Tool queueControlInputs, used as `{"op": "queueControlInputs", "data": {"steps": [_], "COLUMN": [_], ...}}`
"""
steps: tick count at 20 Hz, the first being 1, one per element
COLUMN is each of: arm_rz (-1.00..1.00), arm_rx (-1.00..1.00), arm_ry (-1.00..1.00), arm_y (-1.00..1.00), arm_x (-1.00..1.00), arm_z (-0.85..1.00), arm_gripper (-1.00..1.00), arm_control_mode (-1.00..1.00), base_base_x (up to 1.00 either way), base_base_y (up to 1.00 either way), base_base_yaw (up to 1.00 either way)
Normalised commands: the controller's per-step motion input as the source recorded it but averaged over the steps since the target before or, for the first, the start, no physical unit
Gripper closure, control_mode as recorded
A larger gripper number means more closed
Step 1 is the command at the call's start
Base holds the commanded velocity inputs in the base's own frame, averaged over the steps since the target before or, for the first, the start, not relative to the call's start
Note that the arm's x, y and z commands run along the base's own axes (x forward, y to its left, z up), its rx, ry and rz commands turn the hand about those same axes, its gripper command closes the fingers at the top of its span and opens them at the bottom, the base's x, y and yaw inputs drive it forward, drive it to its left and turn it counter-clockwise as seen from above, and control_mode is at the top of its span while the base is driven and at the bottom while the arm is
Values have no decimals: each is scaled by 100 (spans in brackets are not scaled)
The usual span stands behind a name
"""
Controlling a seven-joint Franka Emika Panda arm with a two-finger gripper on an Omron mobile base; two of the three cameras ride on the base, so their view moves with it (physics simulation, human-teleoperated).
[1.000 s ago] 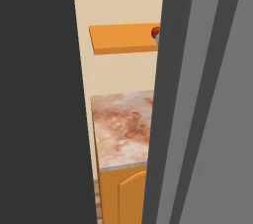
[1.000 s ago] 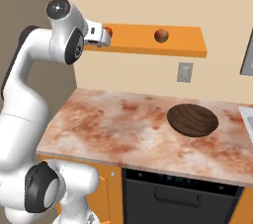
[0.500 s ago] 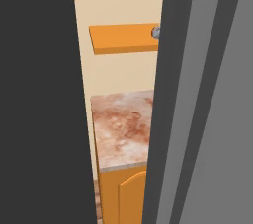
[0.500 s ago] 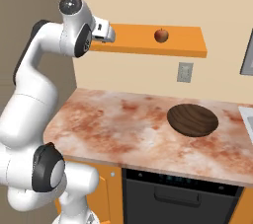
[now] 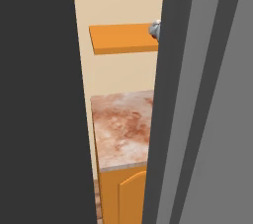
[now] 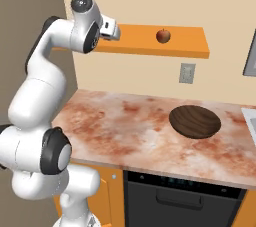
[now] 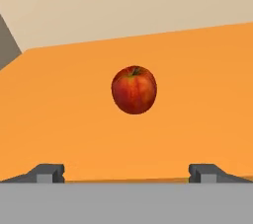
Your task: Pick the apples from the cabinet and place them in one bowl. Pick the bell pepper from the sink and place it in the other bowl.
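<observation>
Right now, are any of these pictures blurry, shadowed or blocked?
Left base view: dark, flat slabs block most of it, leaving a soft strip of cabinet. Right base view: evenly lit, bowl sharp. Hand view: apple crisp, a faint sheen on its skin.

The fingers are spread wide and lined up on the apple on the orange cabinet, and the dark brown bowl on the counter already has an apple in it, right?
Not quite: the dark brown bowl holds nothing, as the right base view shows. The rest stands: the fingers are spread wide, with the gripper lined up on an apple on the orange cabinet, above the counter.
</observation>
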Motion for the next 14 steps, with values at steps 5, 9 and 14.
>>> {"op": "queueControlInputs", "data": {"steps": [5, 9, 14], "arm_rz": [0, 0, 0], "arm_rx": [0, 1, 3], "arm_ry": [0, 0, 4], "arm_y": [0, -1, 0], "arm_x": [42, 36, 33], "arm_z": [-3, -3, -6], "arm_gripper": [-100, -100, -100], "arm_control_mode": [-100, -100, -100], "base_base_x": [0, 0, 0], "base_base_y": [0, 0, 0], "base_base_yaw": [0, 0, 0]}}
